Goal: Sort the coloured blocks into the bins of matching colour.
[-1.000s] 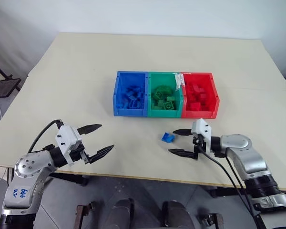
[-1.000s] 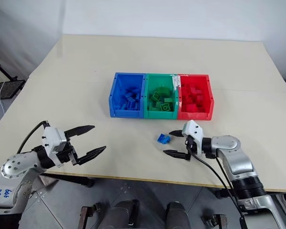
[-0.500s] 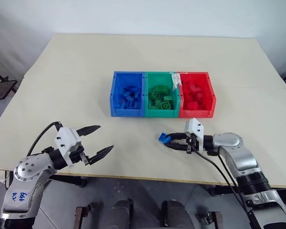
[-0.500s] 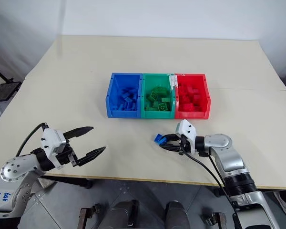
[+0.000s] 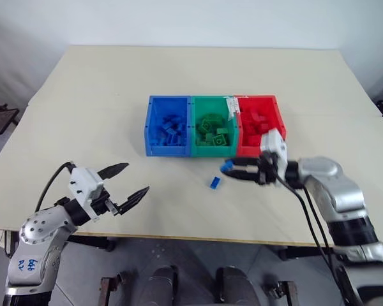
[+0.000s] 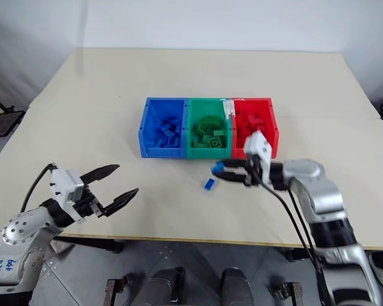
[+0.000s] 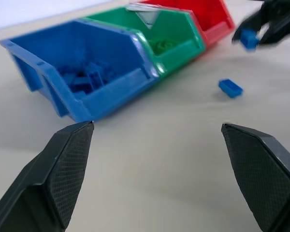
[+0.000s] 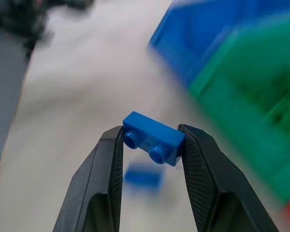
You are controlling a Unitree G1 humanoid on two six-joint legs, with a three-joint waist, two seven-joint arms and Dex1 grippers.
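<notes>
**A:** Is there any writing to read?

**B:** Low on the left of the head view, the left arm has blue marks on its grey shell (image 5: 29,264). I cannot read them well. A white tag (image 5: 232,104) sits on the wall between the green and red bins. I can't read that one.

**A:** What about the left gripper (image 5: 122,187)?

**B:** It is in the lower left, above the table (image 5: 102,95). Its two black fingers are spread wide with nothing between them.

**A:** And the boxes?

**B:** Three bins sit joined in a row in the middle. The blue bin (image 5: 166,125) is on the left and has blue blocks inside. The green bin (image 5: 212,126) is next and has green blocks. The red bin (image 5: 260,122) is on the right and has red blocks.

**A:** Any blocks outside?

**B:** Yes. One small blue block (image 5: 214,182) lies flat on the table, just below the green bin.

**A:** And the right gripper (image 5: 232,170)?

**B:** It is up off the table, just below the red bin. Its fingers (image 8: 108,159) are pinching another blue block (image 8: 153,138), studs showing.
</notes>
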